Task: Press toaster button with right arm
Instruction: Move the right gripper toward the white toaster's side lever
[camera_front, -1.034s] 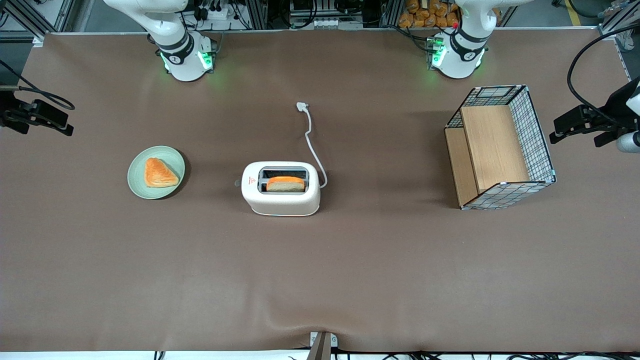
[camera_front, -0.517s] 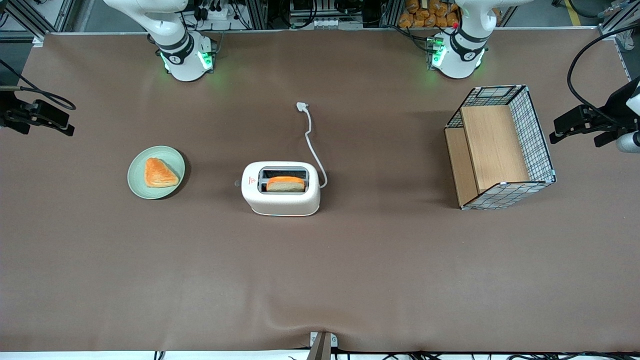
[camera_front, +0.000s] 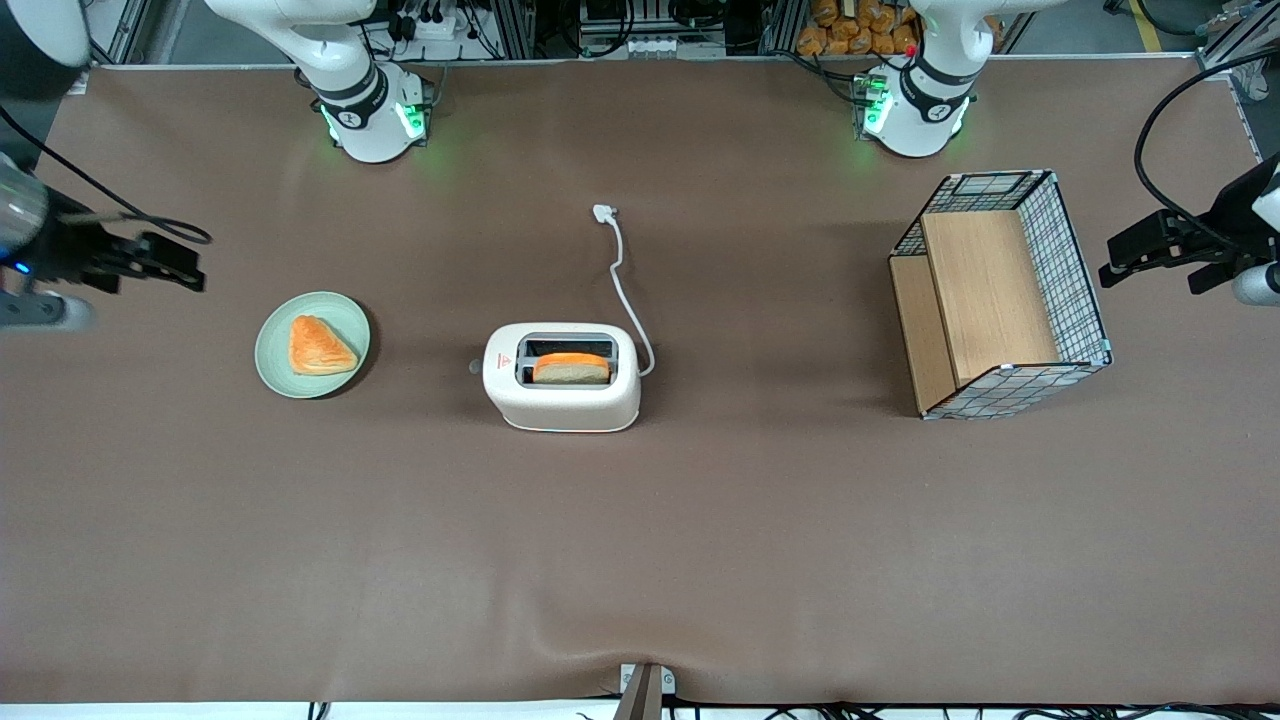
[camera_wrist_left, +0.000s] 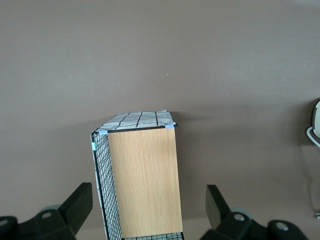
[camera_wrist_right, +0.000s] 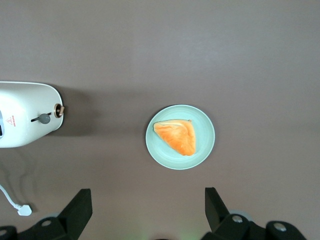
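Note:
The cream-white toaster (camera_front: 562, 395) stands mid-table with a slice of bread (camera_front: 570, 368) in the slot nearer the front camera. Its button (camera_front: 474, 367) is a small pale tab on the short end face that looks toward the working arm's end of the table. In the right wrist view the toaster (camera_wrist_right: 25, 115) shows that face, with the button (camera_wrist_right: 44, 118) on a dark slot beside a small round knob (camera_wrist_right: 59, 110). The right arm (camera_front: 340, 70) reaches over that end of the table. Its gripper (camera_front: 185, 265) hangs open and holds nothing, short of the green plate and well apart from the toaster. The gripper (camera_wrist_right: 147, 210) frames bare mat.
A pale green plate (camera_front: 275, 365) with a triangular pastry (camera_front: 318, 346) lies between gripper and toaster; the plate (camera_wrist_right: 205, 130) also shows from the wrist. The toaster's white cord (camera_front: 620, 270) runs away from the front camera to a plug (camera_front: 603, 211). A wire-and-wood basket (camera_front: 1075, 270) stands toward the parked arm's end.
The right arm's gripper has swung in from the table's end toward the plate and a little nearer the front camera. Toaster, plate and basket have not moved.

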